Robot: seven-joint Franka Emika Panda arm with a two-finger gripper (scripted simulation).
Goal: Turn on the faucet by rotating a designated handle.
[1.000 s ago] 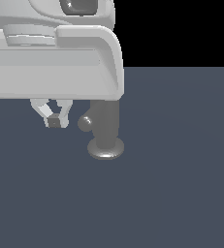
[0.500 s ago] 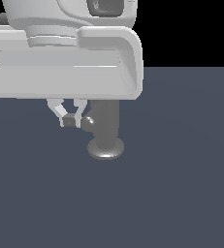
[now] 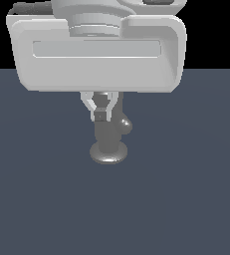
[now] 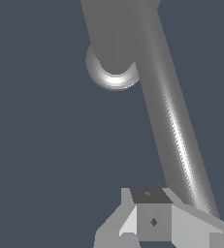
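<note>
The faucet [image 3: 106,137] is a dull grey upright cylinder on a wider round foot [image 3: 108,152], in the middle of the exterior view. Its handle [image 3: 125,125] shows end-on as a small knob on the cylinder's right side in that view. My gripper [image 3: 101,115] hangs in front of the cylinder's upper part with its fingers shut together and nothing between them. In the wrist view the faucet [image 4: 111,34] and its foot [image 4: 111,80] lie beyond the long handle rod [image 4: 176,131]. The rod runs close past one side of my shut gripper [image 4: 152,220].
A flat dark blue-grey floor [image 3: 186,189] spreads all around the faucet. My big white hand body [image 3: 96,55] fills the upper part of the exterior view and hides the cylinder's top.
My gripper has moved toward the exterior view's right, across the front of the cylinder. The handle knob has swung from the cylinder's left side to its right side.
</note>
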